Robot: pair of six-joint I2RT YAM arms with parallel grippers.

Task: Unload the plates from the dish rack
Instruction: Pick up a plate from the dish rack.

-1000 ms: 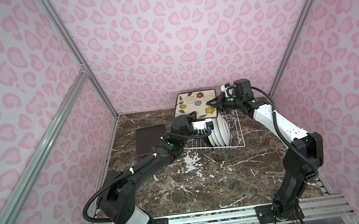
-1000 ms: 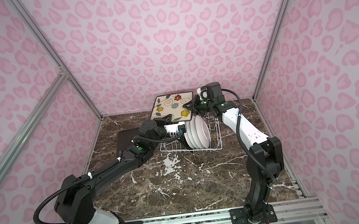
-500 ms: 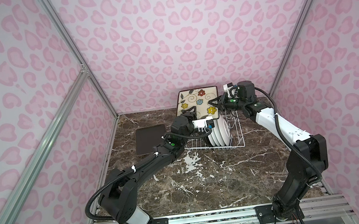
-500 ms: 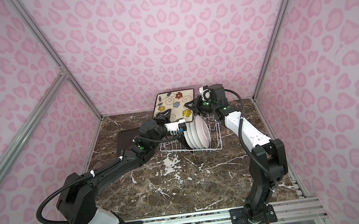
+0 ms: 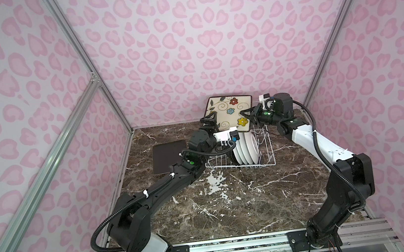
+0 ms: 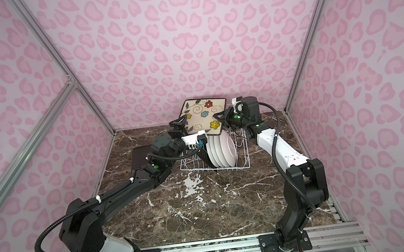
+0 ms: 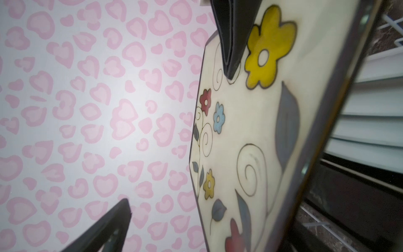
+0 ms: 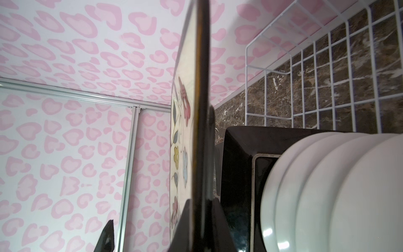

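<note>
A square plate (image 5: 230, 114) (image 6: 203, 116) with a cream flowered face hangs upright above the back of the white wire dish rack (image 5: 268, 164) (image 6: 242, 166). My right gripper (image 5: 246, 115) (image 6: 219, 117) (image 8: 202, 218) is shut on its right edge. My left gripper (image 5: 210, 120) (image 6: 179, 125) stands open at the plate's lower left corner. In the left wrist view one finger (image 7: 113, 222) stands well off the plate's face (image 7: 250, 135). Several round white plates (image 5: 246, 147) (image 8: 327, 196) stand in the rack, with a dark square plate (image 8: 239, 163) to the left of them.
Another dark brown square plate (image 5: 169, 157) (image 6: 138, 159) lies flat on the marble table, left of the rack. The pink back wall stands close behind the raised plate. The left forearm lies over the rack's left end.
My left gripper has opened and let go of the flowered plate's left edge. The right gripper keeps its hold, and the plate has drifted slightly to the right.
</note>
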